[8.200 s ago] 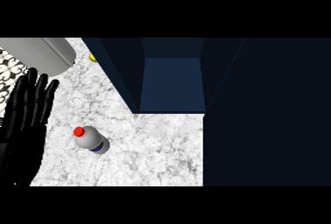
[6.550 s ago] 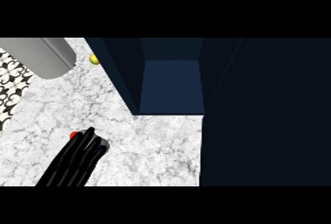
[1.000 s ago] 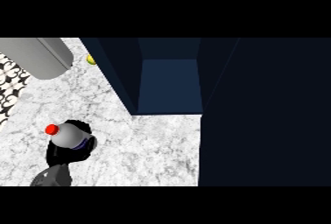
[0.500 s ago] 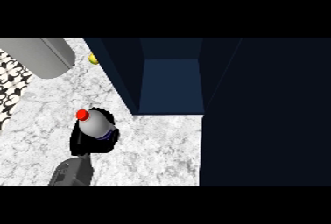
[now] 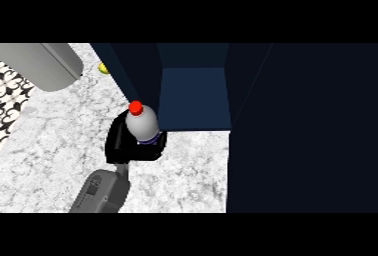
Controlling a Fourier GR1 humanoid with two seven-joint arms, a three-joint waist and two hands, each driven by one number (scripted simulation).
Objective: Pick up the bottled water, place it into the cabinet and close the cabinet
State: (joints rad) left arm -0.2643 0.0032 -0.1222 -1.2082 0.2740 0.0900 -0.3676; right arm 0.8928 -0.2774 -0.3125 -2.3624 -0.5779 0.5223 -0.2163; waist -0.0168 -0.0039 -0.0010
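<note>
The bottled water [image 5: 142, 125], pale with a red cap, stands upright off the marble counter [image 5: 59, 145], held by my left hand [image 5: 118, 145], whose black fingers curl round its lower part and hide it there. The bottle is just at the front left corner of the dark blue cabinet [image 5: 193, 97], whose opening faces me and shows a bare blue floor inside. My grey left forearm [image 5: 100, 192] comes up from the lower edge. My right hand shows nowhere.
The cabinet's dark door [image 5: 303, 125] stands open and fills the right side. A grey rounded appliance [image 5: 40, 62] lies at the top left, with a small yellow object [image 5: 103, 68] beside the cabinet's left wall. A black-and-white patterned surface [image 5: 11, 92] runs along the left edge.
My left hand took hold of the bottle, lifted it off the counter and carried it right and away from me, up to the cabinet's front left corner.
</note>
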